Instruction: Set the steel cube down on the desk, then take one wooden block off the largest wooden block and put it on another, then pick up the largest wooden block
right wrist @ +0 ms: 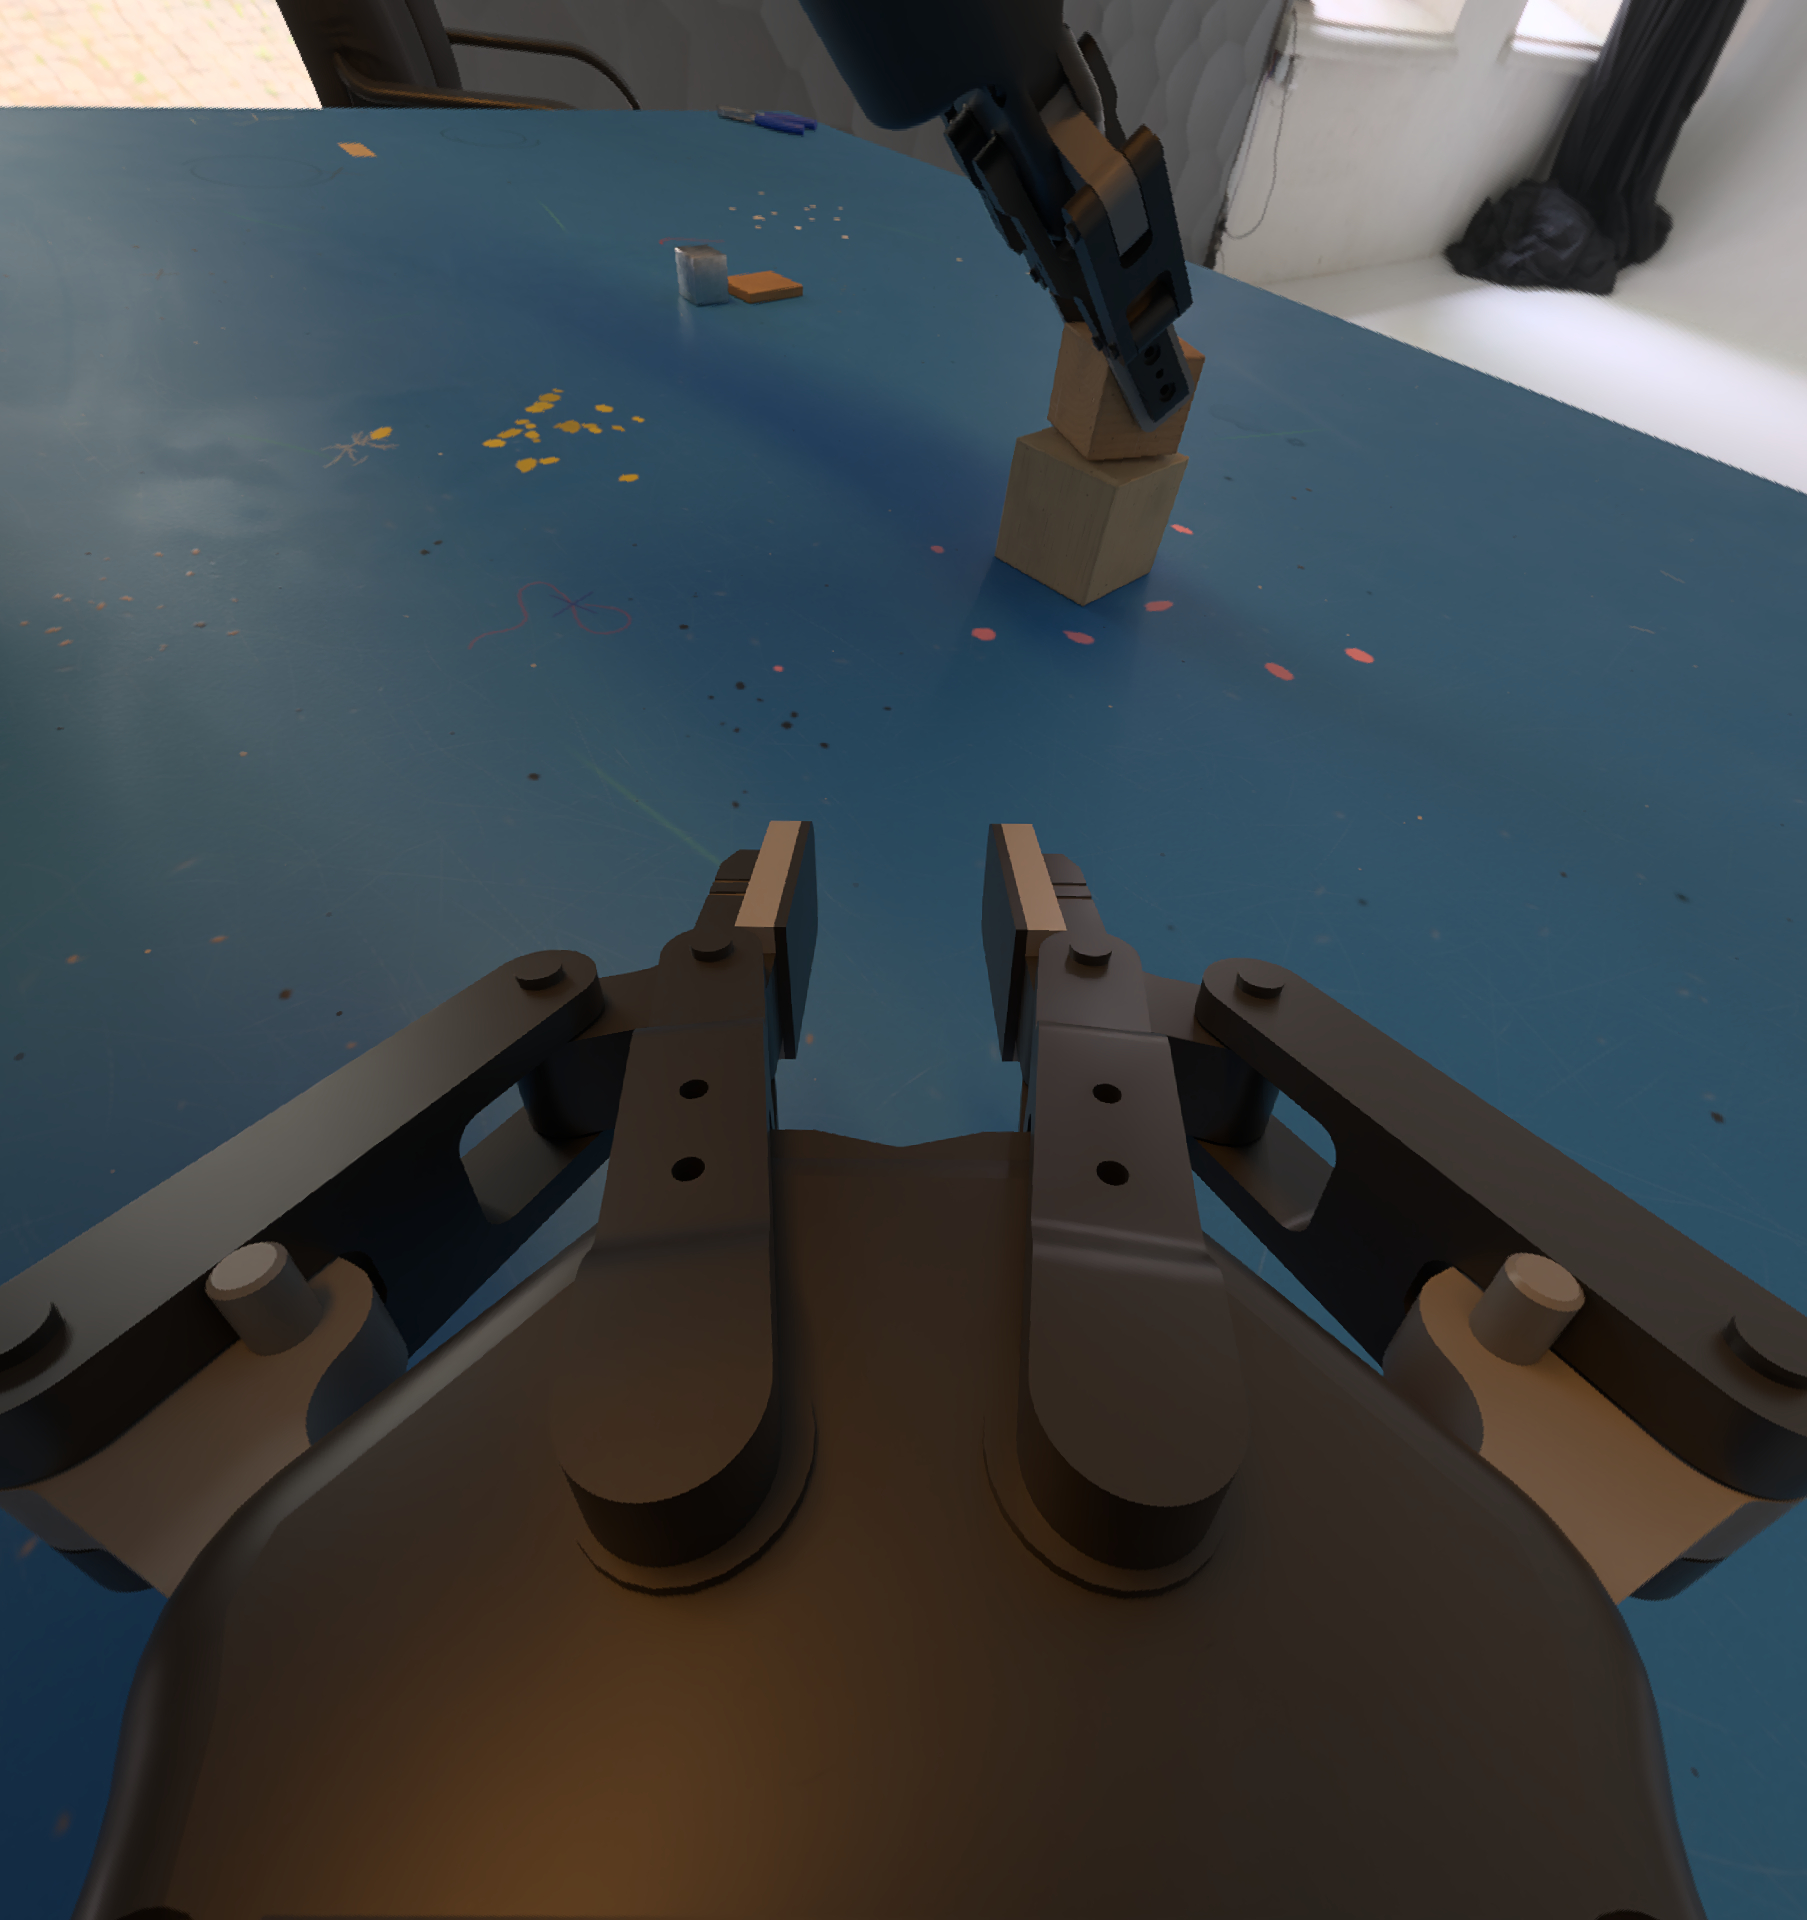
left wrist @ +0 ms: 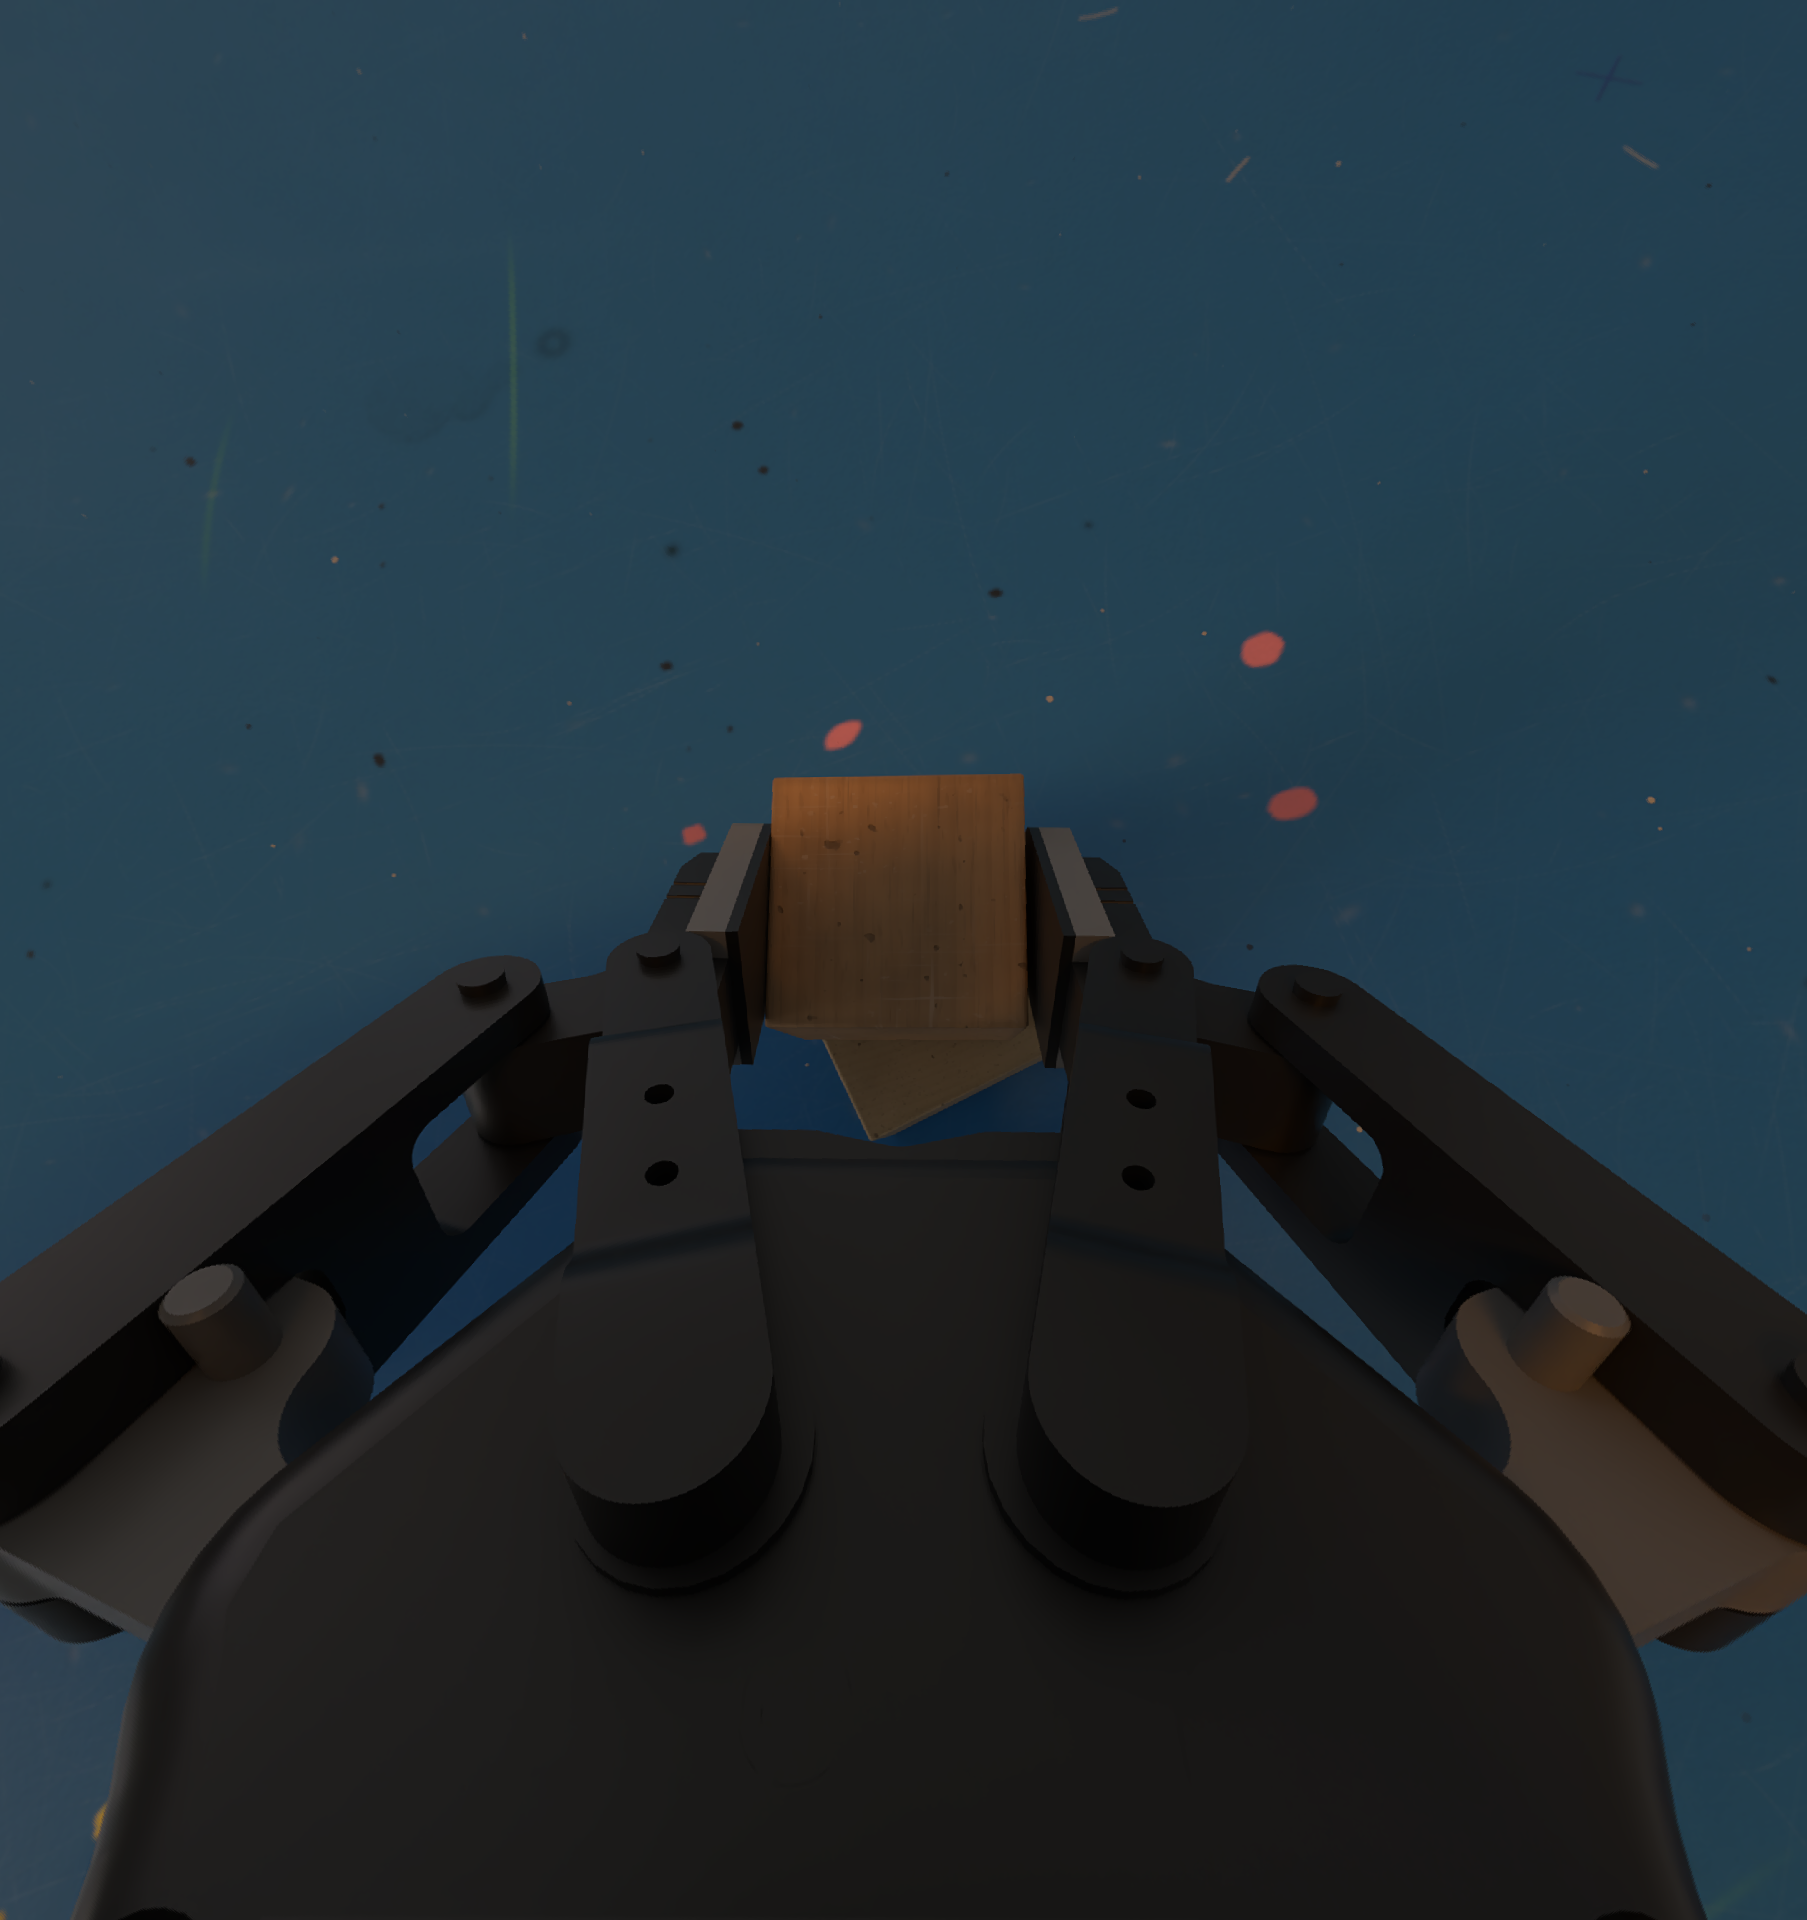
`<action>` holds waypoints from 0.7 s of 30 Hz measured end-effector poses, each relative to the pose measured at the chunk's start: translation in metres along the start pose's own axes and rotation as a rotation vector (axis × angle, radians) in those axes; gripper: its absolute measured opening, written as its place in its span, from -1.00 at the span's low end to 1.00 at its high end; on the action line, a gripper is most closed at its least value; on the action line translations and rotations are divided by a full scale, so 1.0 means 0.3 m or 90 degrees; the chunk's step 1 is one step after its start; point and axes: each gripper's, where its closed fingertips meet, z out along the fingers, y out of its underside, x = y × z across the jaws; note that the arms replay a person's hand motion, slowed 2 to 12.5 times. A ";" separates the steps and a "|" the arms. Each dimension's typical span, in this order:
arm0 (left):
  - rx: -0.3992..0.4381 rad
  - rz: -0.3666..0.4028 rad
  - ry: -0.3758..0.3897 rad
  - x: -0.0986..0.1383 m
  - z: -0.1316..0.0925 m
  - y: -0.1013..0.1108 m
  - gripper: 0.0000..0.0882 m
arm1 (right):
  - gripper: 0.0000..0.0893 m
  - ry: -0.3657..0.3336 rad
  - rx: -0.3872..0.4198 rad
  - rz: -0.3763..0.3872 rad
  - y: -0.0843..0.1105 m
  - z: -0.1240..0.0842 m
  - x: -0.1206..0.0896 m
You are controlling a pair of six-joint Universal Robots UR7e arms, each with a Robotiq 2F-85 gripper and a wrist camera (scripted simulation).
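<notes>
My left gripper (left wrist: 897, 836) is shut on a small brown wooden block (left wrist: 897, 904). A corner of a paler, larger wooden block (left wrist: 930, 1081) shows right beneath it. In the right wrist view the left gripper (right wrist: 1148, 384) holds the small block (right wrist: 1096, 405), slightly tilted, at the top face of the large pale block (right wrist: 1081, 520), which stands on the blue desk (right wrist: 359, 727). I cannot tell whether the two blocks touch. The steel cube (right wrist: 701, 275) stands on the desk far back, beside a flat orange wooden block (right wrist: 766, 286). My right gripper (right wrist: 899, 914) is open and empty above the desk.
Red paint spots (right wrist: 1075, 636) lie around the large block, and yellow spots (right wrist: 556, 431) lie to the left. A chair (right wrist: 442, 62) stands beyond the desk's far edge. The desk's right edge (right wrist: 1501, 384) runs diagonally close behind the stack.
</notes>
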 end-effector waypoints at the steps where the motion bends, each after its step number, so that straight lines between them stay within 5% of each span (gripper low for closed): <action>1: 0.004 0.003 -0.001 -0.003 -0.004 -0.002 -0.06 | -0.34 0.000 0.001 0.000 -0.001 -0.001 0.000; 10: 0.036 0.023 -0.048 -0.139 -0.119 -0.070 -0.06 | -0.34 -0.011 -0.005 0.003 0.010 0.010 -0.010; 21: 0.028 -0.041 -0.104 -0.554 -0.299 -0.129 -0.06 | -0.34 -0.036 -0.024 0.009 0.039 0.041 -0.027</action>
